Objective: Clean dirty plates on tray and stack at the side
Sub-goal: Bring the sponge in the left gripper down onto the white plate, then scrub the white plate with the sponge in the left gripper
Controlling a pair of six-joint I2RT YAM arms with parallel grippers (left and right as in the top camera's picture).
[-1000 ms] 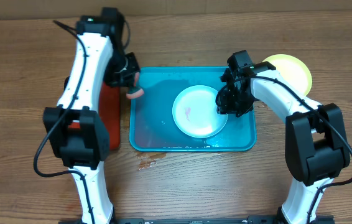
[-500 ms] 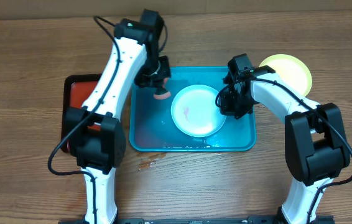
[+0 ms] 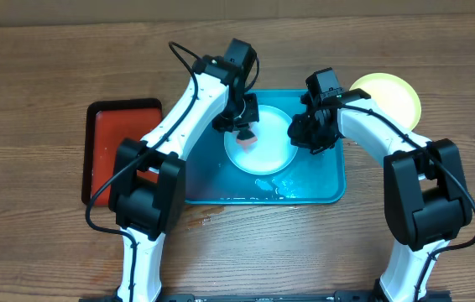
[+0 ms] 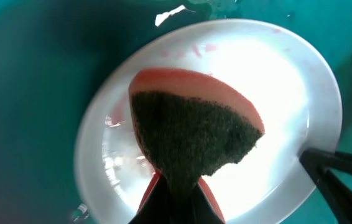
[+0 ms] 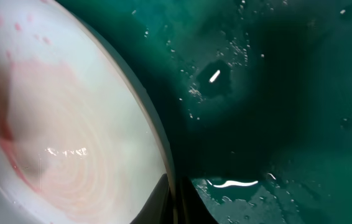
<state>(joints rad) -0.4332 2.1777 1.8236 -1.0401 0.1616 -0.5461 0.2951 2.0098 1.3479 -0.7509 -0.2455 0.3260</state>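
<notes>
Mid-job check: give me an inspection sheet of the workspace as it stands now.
Surface: wooden table, wet patch in front of the blue tray.
Job's things: pale plate in the blue tray, red smears on it; yellow plate on the table by the tray's far right corner.
Clutter: red-brown tray at left.
Tools: left tool shut on sponge, over the pale plate; right tool shut on that plate's rim.
Cables: black cables loop off both arms.
Surroundings: nothing seen.
</notes>
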